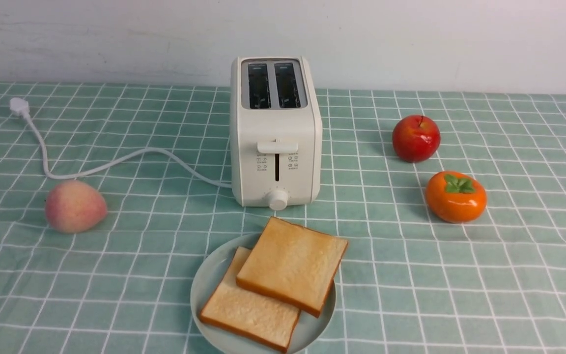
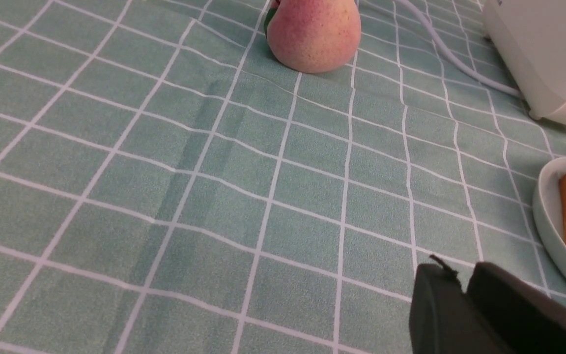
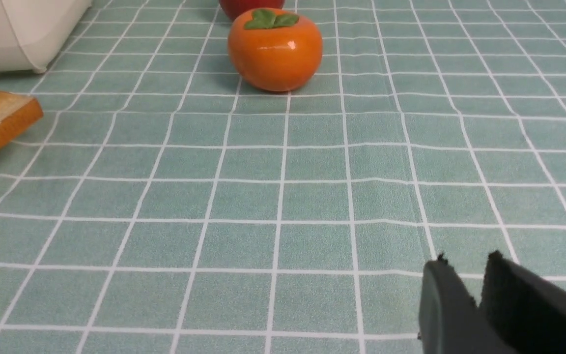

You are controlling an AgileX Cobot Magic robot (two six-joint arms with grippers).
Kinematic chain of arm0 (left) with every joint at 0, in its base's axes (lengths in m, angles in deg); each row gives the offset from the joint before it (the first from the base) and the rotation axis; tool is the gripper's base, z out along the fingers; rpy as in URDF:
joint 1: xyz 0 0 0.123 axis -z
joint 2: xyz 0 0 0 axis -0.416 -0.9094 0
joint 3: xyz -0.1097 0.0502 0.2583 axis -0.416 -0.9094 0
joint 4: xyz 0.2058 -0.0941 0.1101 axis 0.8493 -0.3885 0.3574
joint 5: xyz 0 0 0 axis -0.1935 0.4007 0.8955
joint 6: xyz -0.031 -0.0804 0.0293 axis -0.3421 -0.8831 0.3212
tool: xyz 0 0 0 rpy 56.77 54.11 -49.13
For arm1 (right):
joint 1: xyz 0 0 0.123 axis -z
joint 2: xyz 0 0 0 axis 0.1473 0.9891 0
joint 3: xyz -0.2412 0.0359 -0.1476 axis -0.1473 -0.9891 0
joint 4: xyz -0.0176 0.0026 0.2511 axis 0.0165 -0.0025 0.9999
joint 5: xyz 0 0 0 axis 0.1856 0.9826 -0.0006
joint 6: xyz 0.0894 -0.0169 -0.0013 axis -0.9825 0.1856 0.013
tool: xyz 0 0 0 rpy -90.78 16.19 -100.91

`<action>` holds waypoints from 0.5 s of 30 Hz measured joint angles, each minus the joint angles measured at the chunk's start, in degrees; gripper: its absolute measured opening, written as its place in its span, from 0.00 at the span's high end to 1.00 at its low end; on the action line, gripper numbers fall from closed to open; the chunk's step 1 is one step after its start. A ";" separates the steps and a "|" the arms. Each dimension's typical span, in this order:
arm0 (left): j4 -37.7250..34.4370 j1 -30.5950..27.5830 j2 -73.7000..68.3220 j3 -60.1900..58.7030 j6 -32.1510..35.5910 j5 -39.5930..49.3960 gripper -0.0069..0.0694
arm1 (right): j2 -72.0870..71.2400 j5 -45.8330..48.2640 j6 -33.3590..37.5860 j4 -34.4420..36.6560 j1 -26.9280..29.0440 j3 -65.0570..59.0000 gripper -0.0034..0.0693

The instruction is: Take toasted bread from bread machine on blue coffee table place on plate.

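Observation:
Two slices of toasted bread lie on the plate (image 1: 204,287) in front of the bread machine (image 1: 275,132). The upper slice (image 1: 293,263) overlaps the lower slice (image 1: 248,309). Both toaster slots look empty. The blue coffee table (image 1: 460,275) carries it all. Neither arm shows in the front view. My left gripper (image 2: 462,270) hovers low over the cloth beside the plate's rim (image 2: 551,211), its jaws a narrow gap apart with nothing between them. My right gripper (image 3: 467,263) hangs over bare cloth on the plate's other side, slightly open and empty.
A peach (image 1: 74,205) lies left of the toaster, near its white cord (image 1: 116,164) and plug (image 1: 19,106). A red apple (image 1: 415,138) and an orange persimmon (image 1: 456,196) sit to the right. A white wall stands behind the table.

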 joint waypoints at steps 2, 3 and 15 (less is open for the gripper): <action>0.00 0.00 0.00 0.00 0.00 0.00 0.79 | -0.05 0.00 0.00 0.00 0.00 0.00 0.77; 0.00 0.00 0.00 0.00 0.00 0.00 0.79 | -0.05 0.00 0.00 0.00 0.00 0.00 0.77; 0.00 0.00 0.00 0.00 0.00 0.04 0.78 | -0.05 0.04 0.00 0.00 0.00 0.02 0.75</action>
